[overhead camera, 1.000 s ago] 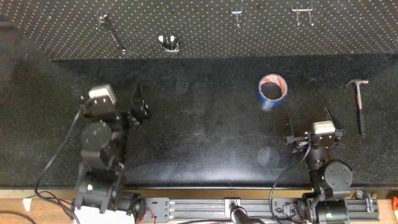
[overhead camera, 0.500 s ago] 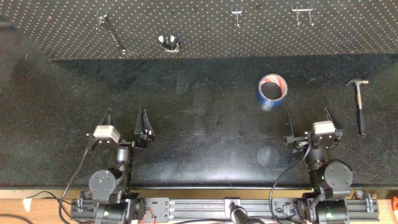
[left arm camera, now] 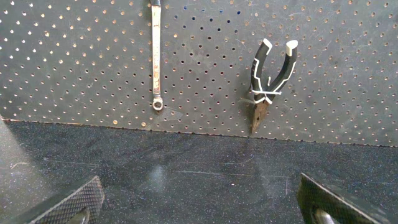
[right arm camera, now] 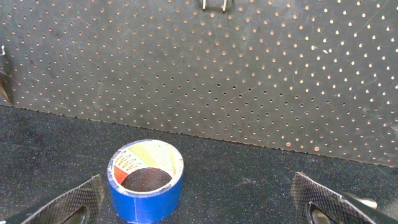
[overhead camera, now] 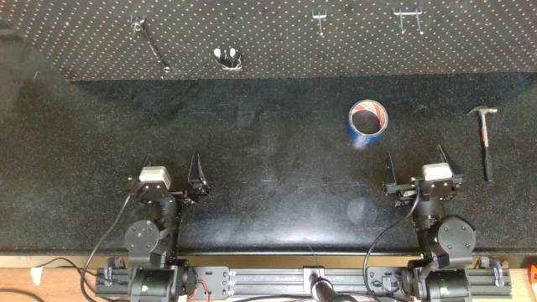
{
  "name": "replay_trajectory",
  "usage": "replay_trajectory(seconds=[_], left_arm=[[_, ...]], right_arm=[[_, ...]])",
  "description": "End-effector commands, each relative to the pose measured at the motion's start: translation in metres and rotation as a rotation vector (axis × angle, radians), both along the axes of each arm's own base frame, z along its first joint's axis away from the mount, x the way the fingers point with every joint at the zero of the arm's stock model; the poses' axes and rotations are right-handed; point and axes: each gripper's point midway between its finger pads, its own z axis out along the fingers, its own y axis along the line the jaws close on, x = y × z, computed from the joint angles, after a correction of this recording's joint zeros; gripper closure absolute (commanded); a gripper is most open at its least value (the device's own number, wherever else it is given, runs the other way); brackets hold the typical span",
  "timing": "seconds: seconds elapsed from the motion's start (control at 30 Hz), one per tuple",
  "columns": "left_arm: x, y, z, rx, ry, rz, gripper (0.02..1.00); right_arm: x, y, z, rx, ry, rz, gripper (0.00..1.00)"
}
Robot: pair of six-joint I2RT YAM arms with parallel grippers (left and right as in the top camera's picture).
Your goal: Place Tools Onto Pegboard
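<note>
A wrench (overhead camera: pixel 151 44) and black-handled pliers (overhead camera: pixel 227 58) hang on the pegboard (overhead camera: pixel 277 33) at the back; the left wrist view shows the wrench (left arm camera: pixel 155 56) and pliers (left arm camera: pixel 267 81) too. A blue tape roll (overhead camera: pixel 367 119) stands on the black table, seen close in the right wrist view (right arm camera: pixel 146 180). A hammer (overhead camera: pixel 484 138) lies at the far right. My left gripper (overhead camera: pixel 172 172) is open near the front left, with nothing between its fingers. My right gripper (overhead camera: pixel 414 168) is open at the front right, just short of the tape roll.
Two bare metal hooks (overhead camera: pixel 319 18) (overhead camera: pixel 409 18) stick out of the pegboard's right half. The black table (overhead camera: pixel 277 159) stretches between the grippers and the board.
My left arm has drawn back from the mid-left of the table to the front edge, its gripper open throughout. The right arm has not moved.
</note>
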Motion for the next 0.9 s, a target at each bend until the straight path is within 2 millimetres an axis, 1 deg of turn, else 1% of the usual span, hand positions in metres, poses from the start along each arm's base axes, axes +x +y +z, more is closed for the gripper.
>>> replay_trajectory(seconds=[0.03,0.27,0.3,0.33,0.37,0.4,0.43,0.47,0.5,0.53,0.57,0.6,0.63,0.7,0.73,0.8,0.87,0.9], left_arm=[[-0.001,-0.002,0.0,0.015,-0.002,-0.013,0.023],[-0.001,-0.002,0.0,0.015,-0.002,-0.013,0.023],[-0.001,-0.002,0.0,0.015,-0.002,-0.013,0.023],[-0.001,-0.002,0.0,0.015,-0.002,-0.013,0.023],[-0.001,-0.002,0.0,0.015,-0.002,-0.013,0.023],[-0.001,-0.002,0.0,0.015,-0.002,-0.013,0.023],[-0.001,-0.002,0.0,0.015,-0.002,-0.013,0.023],[-0.001,-0.002,0.0,0.015,-0.002,-0.013,0.023],[-0.001,-0.002,0.0,0.015,-0.002,-0.013,0.023],[-0.001,-0.002,0.0,0.015,-0.002,-0.013,0.023],[-0.001,-0.002,0.0,0.015,-0.002,-0.013,0.023],[-0.001,-0.002,0.0,0.015,-0.002,-0.013,0.023],[-0.001,-0.002,0.0,0.015,-0.002,-0.013,0.023],[-0.001,-0.002,0.0,0.015,-0.002,-0.013,0.02],[-0.001,-0.002,0.0,0.015,-0.002,-0.013,0.023],[-0.001,-0.002,0.0,0.015,-0.002,-0.013,0.023],[-0.001,-0.002,0.0,0.015,-0.002,-0.013,0.023],[-0.001,-0.002,0.0,0.015,-0.002,-0.013,0.023]], right_arm=[[0.0,0.002,-0.001,-0.006,-0.001,0.008,0.018],[0.0,0.0,-0.001,-0.006,-0.001,0.0,0.018],[0.0,0.0,-0.001,0.032,0.003,-0.003,0.018],[-0.001,-0.008,-0.002,0.151,0.036,-0.063,0.018],[-0.003,-0.005,-0.001,0.212,0.093,-0.058,0.018],[-0.001,0.001,0.005,0.325,0.19,-0.064,0.018],[0.007,0.008,0.015,0.433,0.315,-0.082,0.018],[0.013,0.014,0.02,0.472,0.404,-0.097,0.018],[0.021,0.025,0.027,0.472,0.508,-0.095,0.016],[0.026,0.034,0.03,0.45,0.573,-0.086,0.018],[0.038,0.05,0.028,0.391,0.712,-0.087,0.018],[0.043,0.056,0.023,0.374,0.765,-0.088,0.018],[0.053,0.063,0.008,0.351,0.848,-0.098,0.018],[0.064,0.07,-0.026,0.318,0.985,-0.121,0.018],[0.067,0.07,-0.047,0.293,1.056,-0.143,0.02],[0.07,0.071,-0.073,0.259,1.135,-0.164,0.018],[0.073,0.072,-0.086,0.2,1.164,-0.138,0.018],[0.076,0.073,-0.088,0.176,1.16,-0.12,0.018]])
